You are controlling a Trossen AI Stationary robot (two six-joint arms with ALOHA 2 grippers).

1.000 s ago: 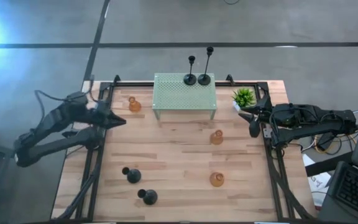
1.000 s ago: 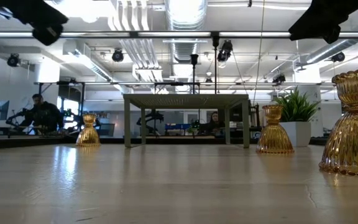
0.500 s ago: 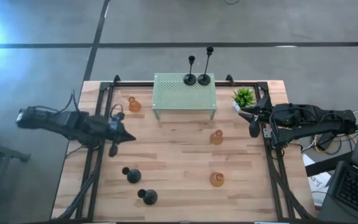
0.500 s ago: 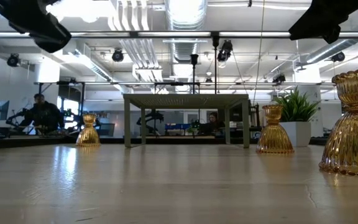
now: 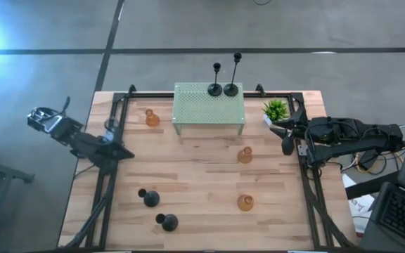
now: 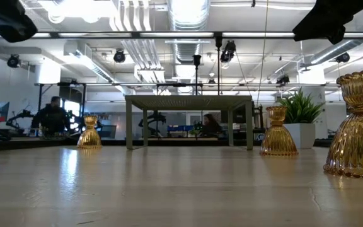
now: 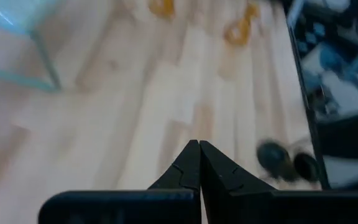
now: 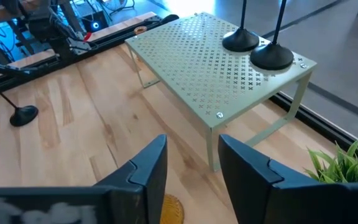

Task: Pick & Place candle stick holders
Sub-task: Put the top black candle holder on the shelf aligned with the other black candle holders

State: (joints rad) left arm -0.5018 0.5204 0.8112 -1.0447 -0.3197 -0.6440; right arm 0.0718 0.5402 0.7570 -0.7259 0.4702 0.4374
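Observation:
Two black candle stick holders (image 5: 216, 88) (image 5: 232, 88) stand by their round bases on a pale green perforated shelf (image 5: 209, 105) at the table's far middle. Two more black ones (image 5: 150, 198) (image 5: 167, 222) rest on the wood near the front left. Three amber glass holders (image 5: 152, 118) (image 5: 245, 155) (image 5: 245, 203) stand on the table. My left gripper (image 5: 129, 156) is shut and empty above the left edge; its fingertips meet in the left wrist view (image 7: 199, 147). My right gripper (image 5: 287, 143) hangs open over the right edge, nothing between its fingers (image 8: 191, 163).
A small green potted plant (image 5: 275, 109) stands at the far right beside the shelf. A black frame rail (image 5: 111, 190) runs along the table's left and right sides. A laptop (image 5: 403, 211) sits off the table at the right. People sit in the room behind (image 6: 50, 118).
My left arm has swung round at the table's left edge. Its gripper first went toward the table's near edge and a little rightward, then drew back toward the left edge, and it now points toward the near right. No holder has moved.

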